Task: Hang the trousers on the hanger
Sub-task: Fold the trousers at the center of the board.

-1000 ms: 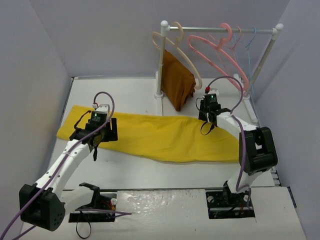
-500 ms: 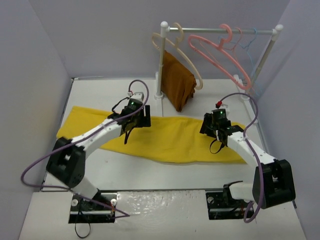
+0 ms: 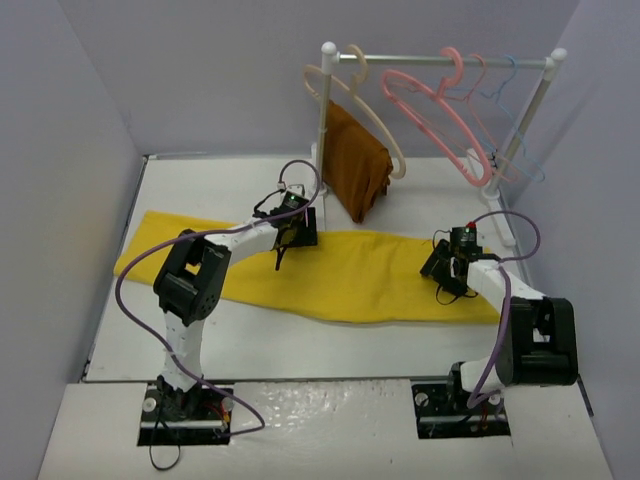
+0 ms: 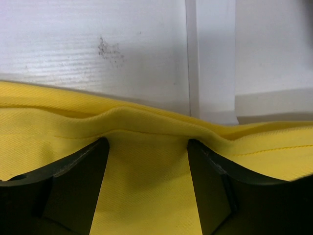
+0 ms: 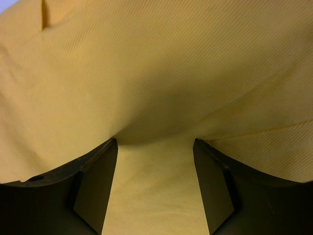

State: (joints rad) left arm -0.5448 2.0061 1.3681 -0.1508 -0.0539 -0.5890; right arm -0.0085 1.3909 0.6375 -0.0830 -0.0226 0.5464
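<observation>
The trousers [image 3: 350, 275] lie flat across mid-frame; the left gripper [image 3: 297, 232] and right gripper [image 3: 447, 270] press on them, jaws apart around cloth folds. The hanger [image 3: 452, 128] hangs upper right on the rail [image 3: 400, 58]

Both arms stretch forward and low. The left claw [image 3: 298, 232] and right claw [image 3: 445, 268] point down, each with 2 fingers spread apart.
</observation>
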